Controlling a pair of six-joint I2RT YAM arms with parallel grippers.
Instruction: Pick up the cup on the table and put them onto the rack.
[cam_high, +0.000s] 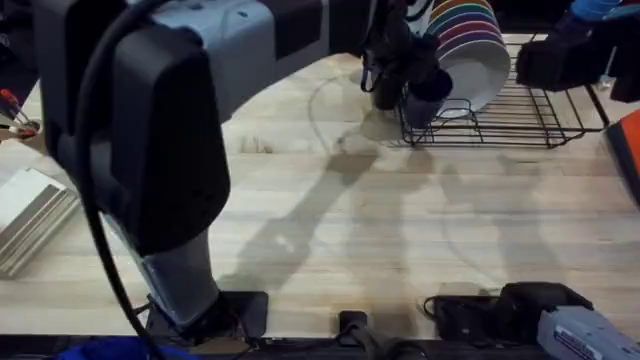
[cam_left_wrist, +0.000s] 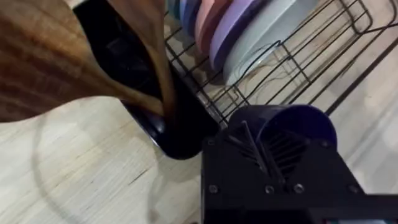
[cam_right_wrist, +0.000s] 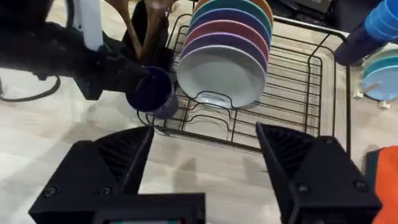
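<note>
Overhead, the wooden table (cam_high: 330, 230) spreads widest, then the black wire rack (cam_high: 520, 120) at the far right with its upright plates (cam_high: 470, 40), and smallest, the navy cup (cam_high: 430, 95) I hold in my left gripper (cam_high: 405, 80) at the rack's near-left corner, just beside the dark utensil holder (cam_left_wrist: 168, 124). My left fingers are closed on the cup's wall near the rim, while my right gripper (cam_right_wrist: 202, 155) hangs wide open and empty, high above the rack. I judge the cup light, stiff and somewhat slick plastic, so pinching the wall just below the rim seems safest.
</note>
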